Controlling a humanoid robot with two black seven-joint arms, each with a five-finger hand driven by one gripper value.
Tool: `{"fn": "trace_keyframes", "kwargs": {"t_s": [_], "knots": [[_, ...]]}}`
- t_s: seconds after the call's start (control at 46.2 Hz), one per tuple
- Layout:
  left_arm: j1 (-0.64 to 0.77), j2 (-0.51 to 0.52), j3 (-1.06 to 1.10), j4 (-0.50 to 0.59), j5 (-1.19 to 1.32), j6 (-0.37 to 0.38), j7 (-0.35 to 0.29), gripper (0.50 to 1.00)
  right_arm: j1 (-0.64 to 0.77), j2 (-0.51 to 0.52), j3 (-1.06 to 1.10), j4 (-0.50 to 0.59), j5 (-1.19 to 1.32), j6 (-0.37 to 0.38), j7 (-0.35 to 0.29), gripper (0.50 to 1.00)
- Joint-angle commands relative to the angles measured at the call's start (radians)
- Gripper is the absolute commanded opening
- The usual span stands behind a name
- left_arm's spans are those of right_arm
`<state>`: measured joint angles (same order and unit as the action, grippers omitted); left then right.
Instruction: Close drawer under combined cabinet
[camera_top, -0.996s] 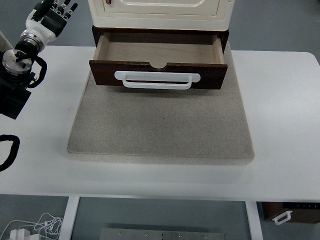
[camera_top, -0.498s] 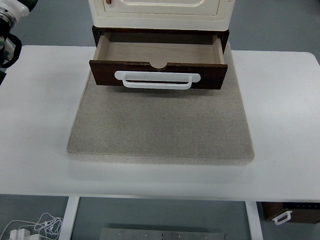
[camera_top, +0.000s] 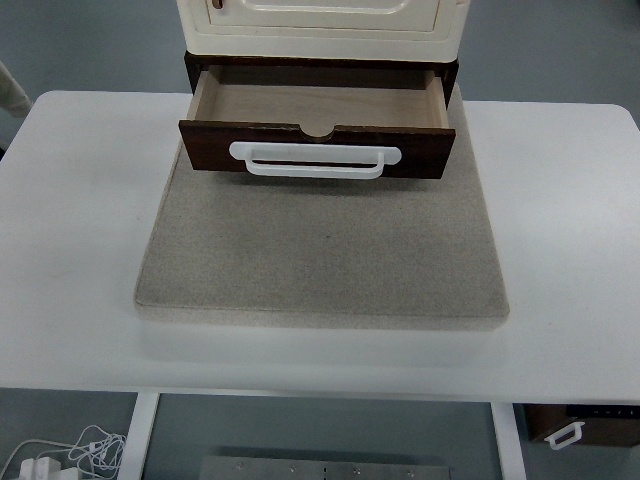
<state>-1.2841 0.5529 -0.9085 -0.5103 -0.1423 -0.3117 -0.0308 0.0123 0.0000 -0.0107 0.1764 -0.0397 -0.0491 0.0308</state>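
A cream cabinet (camera_top: 320, 25) stands at the far middle of the table. Under it a dark brown wooden drawer (camera_top: 317, 148) is pulled out toward me. Its pale inside (camera_top: 318, 104) holds nothing. A white bar handle (camera_top: 315, 159) runs across the drawer's front panel. Neither robot hand shows in the top view.
The cabinet stands on a grey felt mat (camera_top: 322, 255) laid on the white table (camera_top: 75, 250). White cables (camera_top: 70, 455) lie on the floor at the lower left. A small dark box with a white handle (camera_top: 575, 425) sits below the table's right front corner.
The left arm and hand, seen at the upper left a second ago, have withdrawn past the left edge and are gone from view. The drawer has not moved.
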Motion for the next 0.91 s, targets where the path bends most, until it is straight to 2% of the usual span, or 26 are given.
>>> {"fn": "trace_keyframes", "kwargs": {"t_s": [0.0, 0.411, 0.606, 0.758, 0.887], "knots": [[-0.027, 0.024, 0.000, -0.037, 0.032, -0.001, 0.000, 1.000, 0.000, 0.000, 0.000, 0.000, 0.000, 0.000, 0.000, 0.952], [-0.069, 0.114, 0.000, -0.355, 0.107, 0.037, 0.003, 1.000, 0.000, 0.000, 0.000, 0.000, 0.000, 0.000, 0.000, 0.952], [-0.084, 0.114, -0.001, -0.502, 0.262, 0.037, 0.003, 1.000, 0.000, 0.000, 0.000, 0.000, 0.000, 0.000, 0.000, 0.952], [-0.083, 0.117, 0.002, -0.646, 0.282, 0.042, 0.005, 1.000, 0.000, 0.000, 0.000, 0.000, 0.000, 0.000, 0.000, 0.952], [-0.098, 0.117, 0.054, -0.755, 0.283, 0.083, 0.006, 1.000, 0.000, 0.000, 0.000, 0.000, 0.000, 0.000, 0.000, 0.952]]}}
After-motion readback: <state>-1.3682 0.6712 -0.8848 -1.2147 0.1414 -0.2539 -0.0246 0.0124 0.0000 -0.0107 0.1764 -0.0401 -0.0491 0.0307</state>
